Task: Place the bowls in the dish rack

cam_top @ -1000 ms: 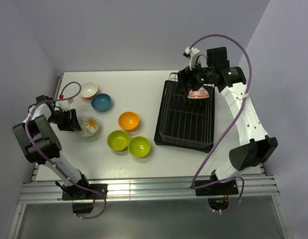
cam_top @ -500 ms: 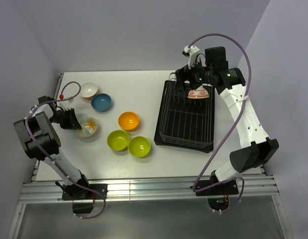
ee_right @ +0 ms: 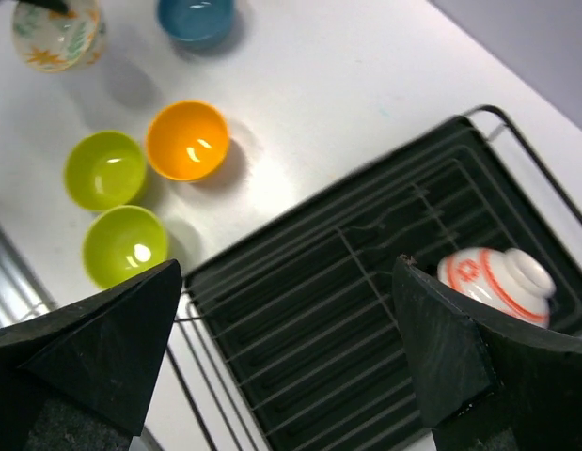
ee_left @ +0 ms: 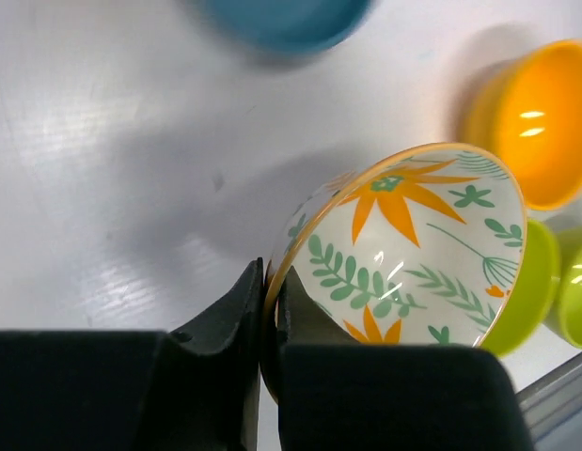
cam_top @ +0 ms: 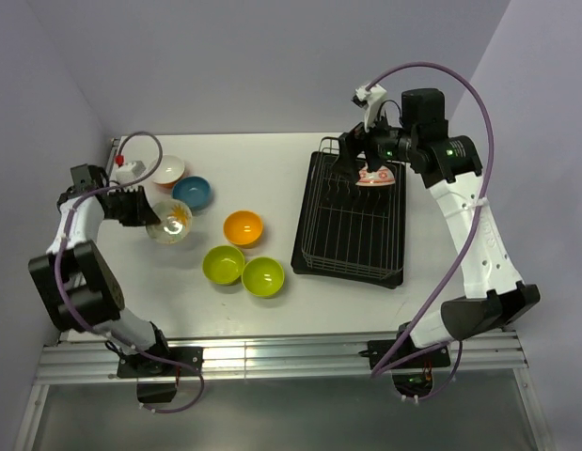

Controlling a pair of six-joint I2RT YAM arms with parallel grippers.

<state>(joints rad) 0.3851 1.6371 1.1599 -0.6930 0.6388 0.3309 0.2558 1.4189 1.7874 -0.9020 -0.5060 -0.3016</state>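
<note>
1. Now, against the view of a second ago, my left arm is swinging toward the far side of the table [cam_top: 272, 169]. The floral bowl [ee_left: 413, 254] is travelling with it and is arriving just beside the blue bowl [cam_top: 192, 193].
2. My left gripper [ee_left: 270, 282] is pinching that bowl's rim, one finger inside and one outside. The bowl is tilting with its mouth toward the orange bowl [cam_top: 243, 227]. In the right wrist view its shadow is falling apart from it, so it appears to be off the table.
3. My right arm is drawing back from where it stood a second ago, its elbow now further out to the right. The right gripper [ee_right: 286, 277] is hanging over the dish rack [cam_top: 347, 244] with its fingers spread wide, gripping nothing.
4. A white bowl with red marks [ee_right: 497, 279] is lying on its side in the rack's far right corner, where it was a second ago. In the wrist view it is lying just beyond the right finger, and I cannot tell any contact.
5. On the table left of the rack, the orange bowl, the left lime green bowl [cam_top: 224, 264], the right lime green bowl [cam_top: 262, 276] and the salmon-red bowl [cam_top: 167, 170] are lying where they were.
</note>
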